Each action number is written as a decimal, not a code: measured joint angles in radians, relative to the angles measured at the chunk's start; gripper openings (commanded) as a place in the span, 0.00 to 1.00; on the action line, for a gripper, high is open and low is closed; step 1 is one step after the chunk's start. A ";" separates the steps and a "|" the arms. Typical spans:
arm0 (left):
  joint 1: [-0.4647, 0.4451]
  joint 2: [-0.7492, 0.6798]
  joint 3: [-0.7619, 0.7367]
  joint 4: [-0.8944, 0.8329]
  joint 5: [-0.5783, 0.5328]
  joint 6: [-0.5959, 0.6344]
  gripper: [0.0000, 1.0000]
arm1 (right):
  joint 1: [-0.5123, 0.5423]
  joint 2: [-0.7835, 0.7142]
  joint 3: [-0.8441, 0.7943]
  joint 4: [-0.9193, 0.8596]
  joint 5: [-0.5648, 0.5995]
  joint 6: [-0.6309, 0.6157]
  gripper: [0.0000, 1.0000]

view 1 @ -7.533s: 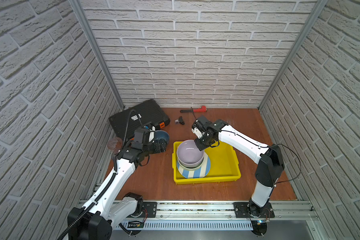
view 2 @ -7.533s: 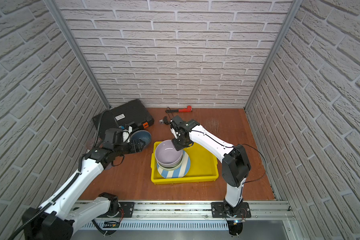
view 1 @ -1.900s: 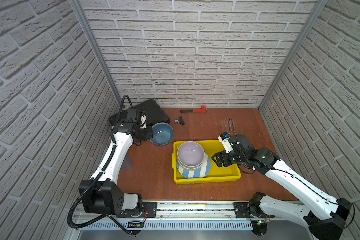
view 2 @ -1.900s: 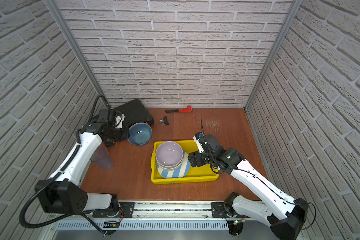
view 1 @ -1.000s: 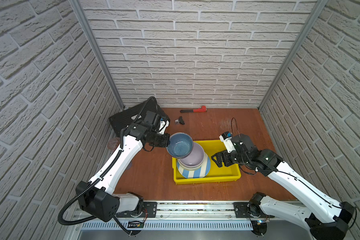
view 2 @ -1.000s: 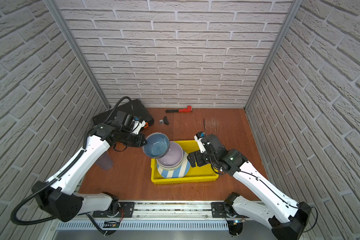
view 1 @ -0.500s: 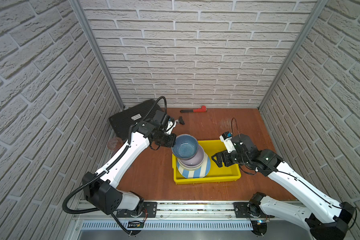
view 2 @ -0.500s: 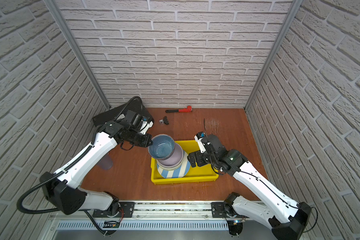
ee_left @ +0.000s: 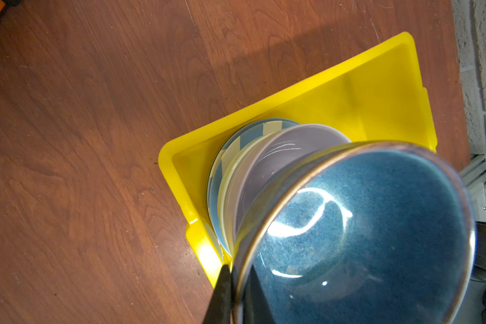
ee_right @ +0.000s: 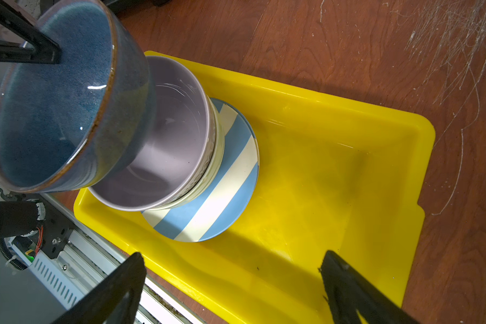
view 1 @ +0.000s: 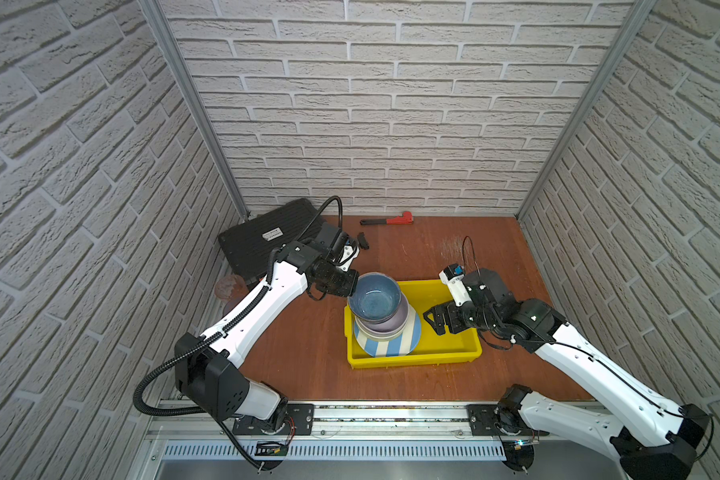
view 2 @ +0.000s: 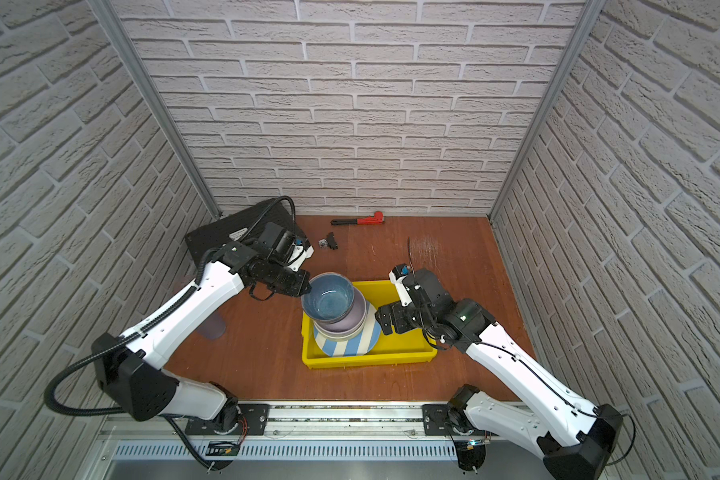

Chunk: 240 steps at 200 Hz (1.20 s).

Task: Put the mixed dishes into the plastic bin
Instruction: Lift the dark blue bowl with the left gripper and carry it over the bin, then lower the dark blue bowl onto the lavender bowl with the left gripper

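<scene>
My left gripper (view 1: 351, 289) is shut on the rim of a blue bowl (view 1: 375, 299), one finger inside and one outside (ee_left: 237, 272). The bowl hangs tilted over the left end of the yellow plastic bin (view 1: 412, 359). Below it, a lavender bowl (ee_right: 174, 140) is nested in a pale green bowl (ee_right: 216, 157) on a blue-white striped plate (ee_right: 208, 207). My right gripper (ee_right: 233, 261) is open and holds nothing over the bin's right half (view 2: 385, 322). One tinted tumbler (view 2: 211, 326) stands on the table under my left arm, and another tumbler (view 1: 229, 286) stands by the left wall.
A black ribbed tool case (view 1: 258, 241) lies at the back left behind my left wrist. A red pipe wrench (view 1: 391, 219) lies by the back wall, with a small black part (view 1: 362, 240) in front of it. The bin's right half (ee_right: 348, 168) holds no dishes.
My left arm has carried the blue bowl to the right, from beside the tool case to above the stacked bowls in the bin. The right arm has moved up and to the right, and its gripper has opened.
</scene>
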 measured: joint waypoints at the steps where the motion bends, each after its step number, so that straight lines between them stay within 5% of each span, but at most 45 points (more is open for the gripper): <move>1: 0.000 0.000 0.000 0.000 -0.001 0.000 0.00 | 0.000 0.000 0.000 0.000 0.000 0.000 0.98; 240: -0.051 0.074 -0.024 0.054 -0.005 0.007 0.00 | -0.006 0.010 -0.004 0.000 0.000 0.003 0.98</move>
